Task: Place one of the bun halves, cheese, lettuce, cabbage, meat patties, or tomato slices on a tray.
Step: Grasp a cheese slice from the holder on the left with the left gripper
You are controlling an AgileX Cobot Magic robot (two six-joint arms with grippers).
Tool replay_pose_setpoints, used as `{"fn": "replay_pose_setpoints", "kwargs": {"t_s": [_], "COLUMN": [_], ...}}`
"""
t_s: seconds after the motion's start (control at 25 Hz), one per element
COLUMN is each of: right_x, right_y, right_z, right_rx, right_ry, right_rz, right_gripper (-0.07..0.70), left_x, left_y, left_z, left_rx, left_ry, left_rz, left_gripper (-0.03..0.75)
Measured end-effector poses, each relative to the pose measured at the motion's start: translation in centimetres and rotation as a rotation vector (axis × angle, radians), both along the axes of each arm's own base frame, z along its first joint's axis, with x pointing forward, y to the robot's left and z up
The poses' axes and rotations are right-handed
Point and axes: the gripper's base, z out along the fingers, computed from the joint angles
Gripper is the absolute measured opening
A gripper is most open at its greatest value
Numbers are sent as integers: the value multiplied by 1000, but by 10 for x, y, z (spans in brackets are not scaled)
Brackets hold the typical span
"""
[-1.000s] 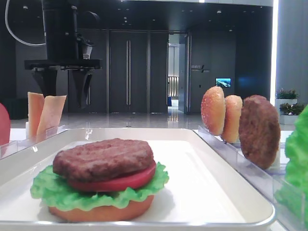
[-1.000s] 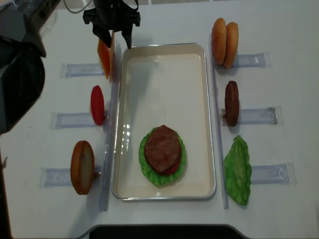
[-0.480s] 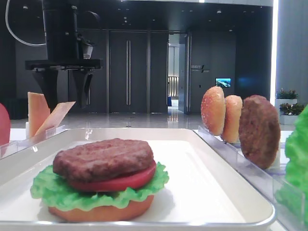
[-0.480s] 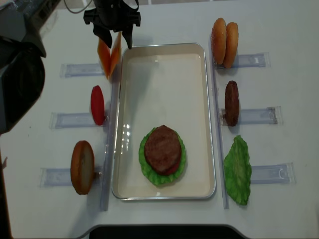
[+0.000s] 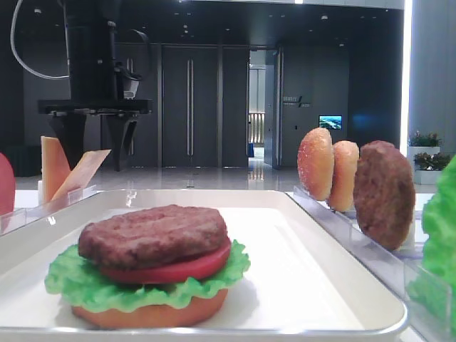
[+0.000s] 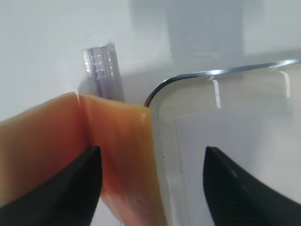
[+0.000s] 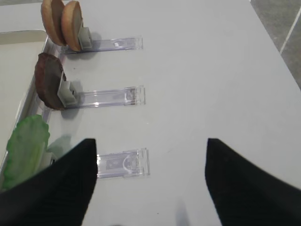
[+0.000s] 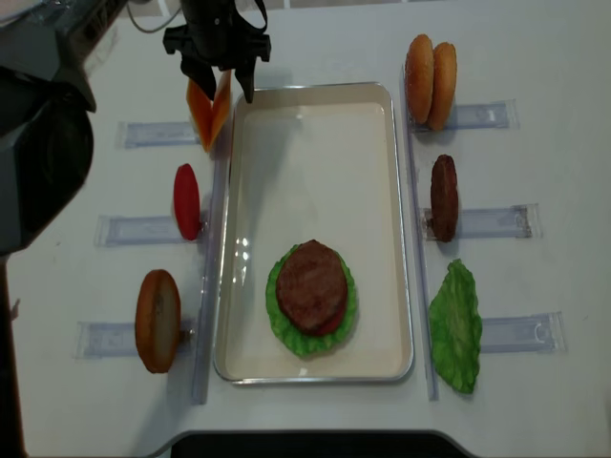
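The cheese (image 8: 209,112), just left of the tray (image 8: 316,367), is straddled by the spread, empty left gripper (image 8: 219,83). A descent and a pinch on one slice are judged next. The right gripper (image 7: 150,188) is held wide apart, holding nothing.

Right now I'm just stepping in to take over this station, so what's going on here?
A burger is being stacked on the white tray: bun half, lettuce, tomato slice and meat patty are already there. The left tool hangs open above the two cheese slices standing beside the tray's far left corner, gripping neither. The right tool waits open over the table, clear of the spare buns.
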Motion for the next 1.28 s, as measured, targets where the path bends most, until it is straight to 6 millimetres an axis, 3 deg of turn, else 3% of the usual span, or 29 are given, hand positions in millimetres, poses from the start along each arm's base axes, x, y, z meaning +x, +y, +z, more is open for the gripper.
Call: {"fn": "replay_pose_setpoints", "kwargs": {"t_s": [0.2,0.48,0.88,1.2,1.28], "right_x": [0,0,0,0,0], "right_y": [0,0,0,0,0], "right_z": [0,0,0,0,0], "right_rx": [0,0,0,0,0], "right_ry": [0,0,0,0,0], "right_rz": [0,0,0,0,0], "right_gripper": [465,465,465,465,465], "left_x": [0,0,0,0,0], "left_y": [0,0,0,0,0], "left_z": [0,0,0,1,1], "left_rx": [0,0,7,12,13], "left_ry": [-1,-1,0,-2,-3], "left_rz": [-2,-3,-40,-51,-51], "left_gripper": [494,361,241,53,39]}}
